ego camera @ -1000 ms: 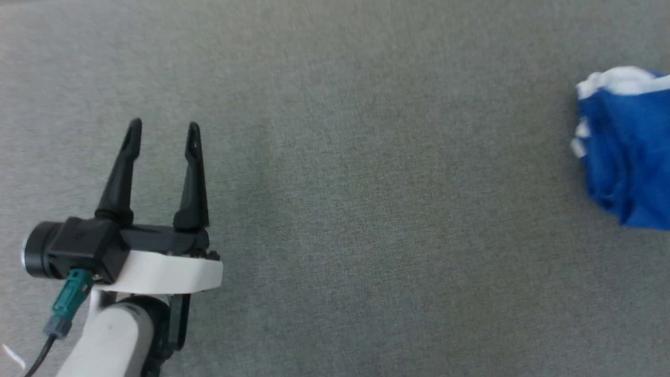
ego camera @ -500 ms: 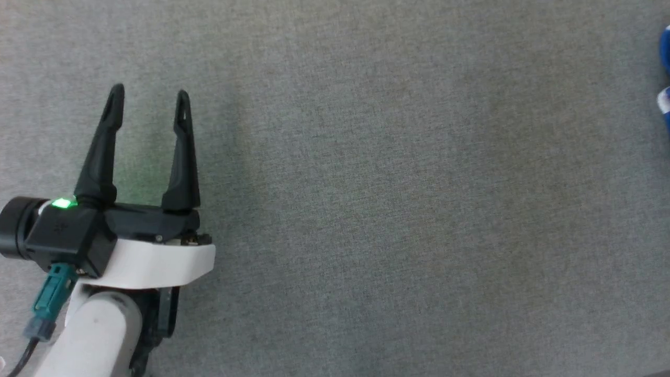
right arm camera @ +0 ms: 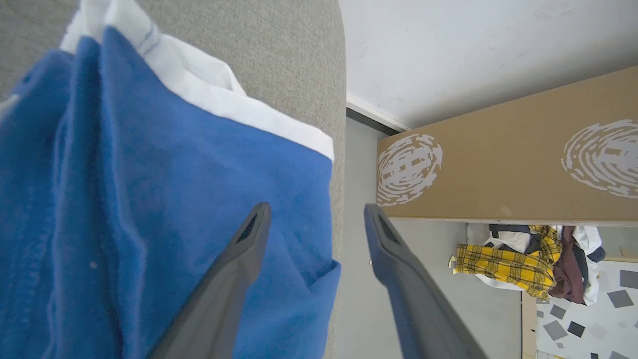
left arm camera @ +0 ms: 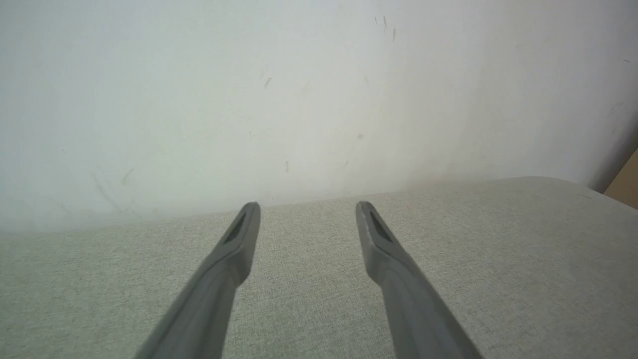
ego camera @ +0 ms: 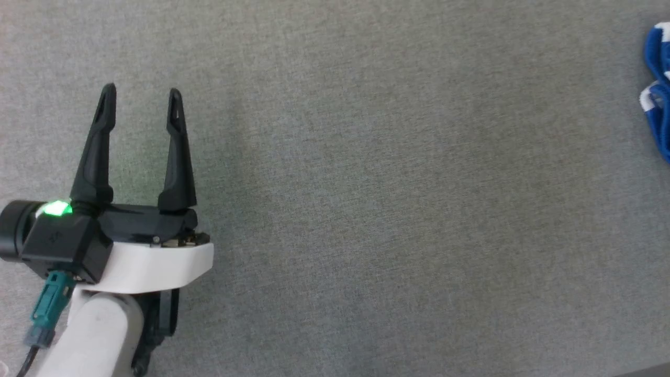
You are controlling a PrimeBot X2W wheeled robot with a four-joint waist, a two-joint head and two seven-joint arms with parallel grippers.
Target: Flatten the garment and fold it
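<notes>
The garment (ego camera: pixel 660 120) is bright blue with a white band and lies bunched at the far right edge of the head view. In the right wrist view the garment (right arm camera: pixel 149 199) is a creased blue heap with its white band at the top. My right gripper (right arm camera: pixel 317 208) is open over the heap's right edge, its left finger in front of the cloth, and nothing is pinched between the fingers. My left gripper (ego camera: pixel 142 92) is open and empty above the grey surface at the lower left, far from the garment. In the left wrist view, the left gripper (left arm camera: pixel 307 207) points at a white wall.
The grey fabric surface (ego camera: pixel 366 209) ends in an edge just right of the garment, with floor below it. Beyond that stand a long cardboard box (right arm camera: pixel 508 169) and a pile of clothes (right arm camera: pixel 503 264). A white wall (left arm camera: pixel 299 99) backs the surface.
The head picture has shifted, so the left gripper sits higher and further left in it. The blue bunch has gone further right than that shift, and less of it shows at the edge.
</notes>
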